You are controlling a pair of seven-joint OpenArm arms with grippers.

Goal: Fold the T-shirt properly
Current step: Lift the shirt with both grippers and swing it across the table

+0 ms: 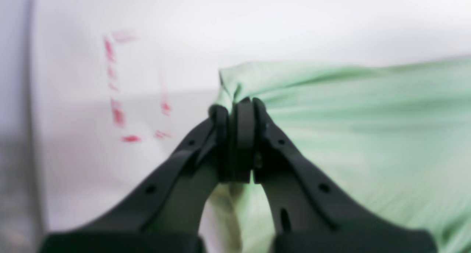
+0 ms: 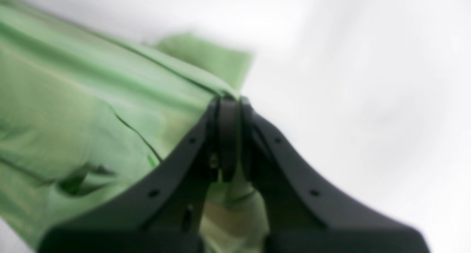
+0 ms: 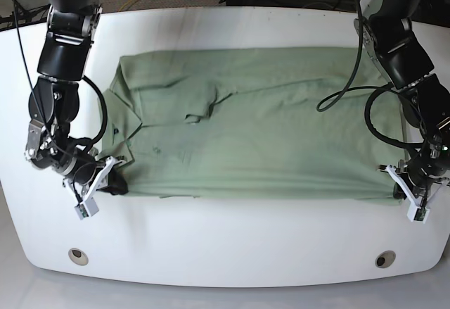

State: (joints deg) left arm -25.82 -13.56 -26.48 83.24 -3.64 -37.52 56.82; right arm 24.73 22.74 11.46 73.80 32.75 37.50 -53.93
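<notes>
The pale green T-shirt is stretched between my grippers, its near edge held up off the white table, with its collar toward the left of the base view. My left gripper is shut on a pinch of the fabric at the shirt's near right corner. My right gripper is shut on the cloth at the near left corner, by the collar end. Both corners are bunched between the black fingers.
Two round holes sit near the table's front edge. Red dashed marks show on the table left of the left gripper. Cables hang from the arm on the right over the shirt.
</notes>
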